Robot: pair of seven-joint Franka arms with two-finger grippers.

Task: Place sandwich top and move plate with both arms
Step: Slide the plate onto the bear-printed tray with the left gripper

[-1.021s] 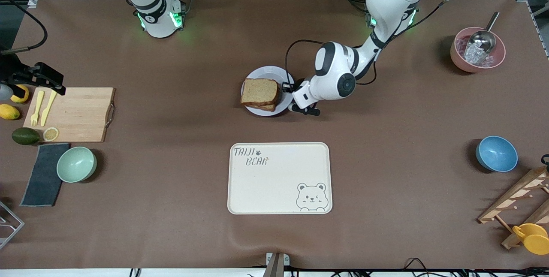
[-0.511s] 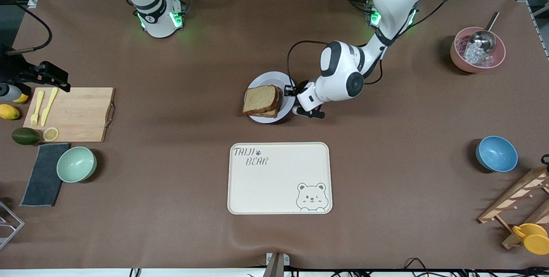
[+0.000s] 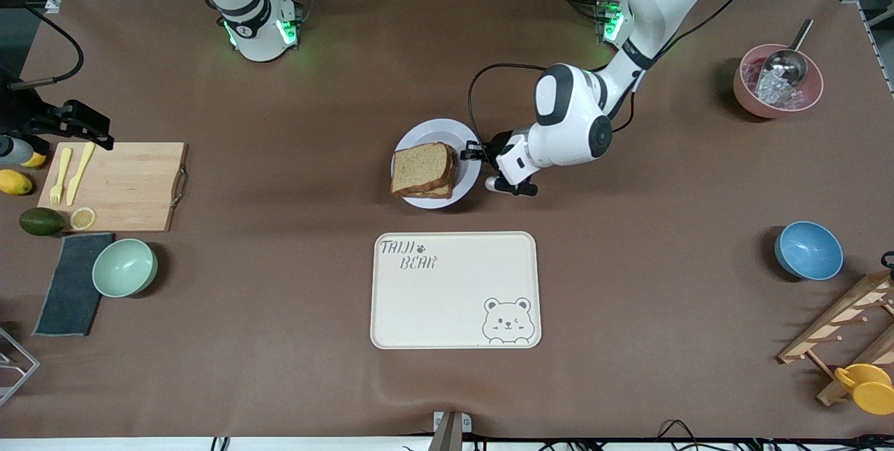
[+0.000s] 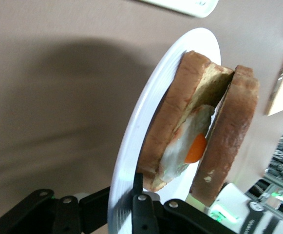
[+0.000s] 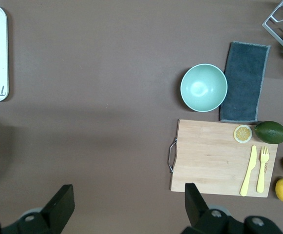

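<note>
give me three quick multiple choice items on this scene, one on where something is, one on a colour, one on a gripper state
1. Where does the sandwich top lie?
A. on the egg slice on the plate
B. on the cutting board
C. on the bear tray

2. What colour is the bowl beside the dark cloth?
A. pink
B. mint green
C. yellow

3. What is the left gripper doing?
A. hanging open over the tray
B. shut on the plate's rim
C. holding a fork

Answers:
1. A: the left wrist view shows the plain slice stacked on the fried-egg slice on the plate.
2. B: the mint bowl sits next to the cloth by the cutting board.
3. B: its fingers pinch the plate's edge, while the right gripper waits open above the table's right-arm end.
</note>
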